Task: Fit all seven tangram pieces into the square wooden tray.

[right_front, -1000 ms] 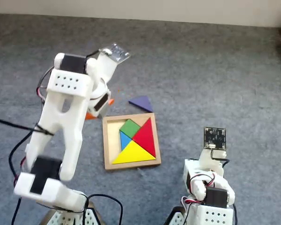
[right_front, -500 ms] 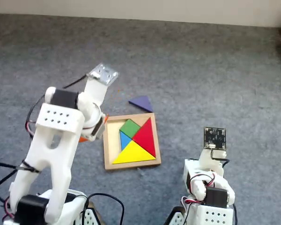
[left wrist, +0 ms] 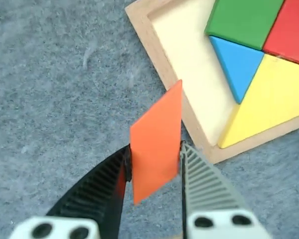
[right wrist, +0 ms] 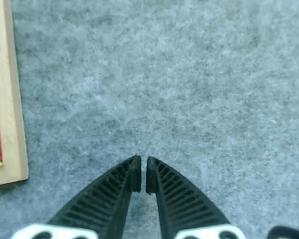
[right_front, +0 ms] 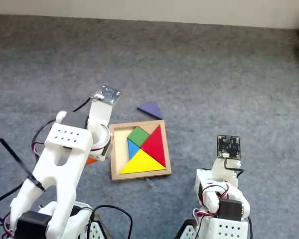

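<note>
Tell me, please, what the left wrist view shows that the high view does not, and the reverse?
Left wrist view: the left gripper, its fingers shut on the orange piece, held flat by the tray rim. High view: the purple triangle on the carpet beyond the tray, and the right arm off to one side. Both: the tray holding the green square, blue triangle, red triangle and yellow triangle, with a bare strip beside them.

We see the tray [right_front: 139,175] at mid-frame, four pieces [right_front: 142,162] in its right part. A loose triangle [right_front: 150,109] lies just above it. The left tool [left wrist: 154,149] holds the held piece [left wrist: 157,132] just left of it.
</note>
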Controlling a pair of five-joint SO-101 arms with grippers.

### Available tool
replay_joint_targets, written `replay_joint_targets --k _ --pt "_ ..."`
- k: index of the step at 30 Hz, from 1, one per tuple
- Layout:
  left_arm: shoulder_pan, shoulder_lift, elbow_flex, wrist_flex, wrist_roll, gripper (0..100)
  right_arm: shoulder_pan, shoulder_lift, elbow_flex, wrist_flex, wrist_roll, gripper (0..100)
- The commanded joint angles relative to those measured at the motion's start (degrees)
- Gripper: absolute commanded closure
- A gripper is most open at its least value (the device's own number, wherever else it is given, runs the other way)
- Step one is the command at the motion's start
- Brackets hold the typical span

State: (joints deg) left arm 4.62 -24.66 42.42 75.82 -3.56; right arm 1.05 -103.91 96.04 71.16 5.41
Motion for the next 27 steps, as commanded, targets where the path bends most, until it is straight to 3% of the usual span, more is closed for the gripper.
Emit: replay_joint_targets --k 1,6,21,27 --pt "1.8 -1.3 0.2 -2.2 2.8 96 0.8 -0.9 8.5 0.3 0.6 96.1" --pt "6.7 -1.3 0.0 -2.3 7.2 88 0.8 -0.9 8.5 0.3 0.6 96.1" --pt "14.0 -1.1 1.8 -10.5 13.9 87 0.8 -0.9 8.5 0.3 0.6 96.1" --pt "13.8 -1.1 5.8 -16.3 16.5 87 0.8 -0.9 8.5 0.3 0.6 96.1"
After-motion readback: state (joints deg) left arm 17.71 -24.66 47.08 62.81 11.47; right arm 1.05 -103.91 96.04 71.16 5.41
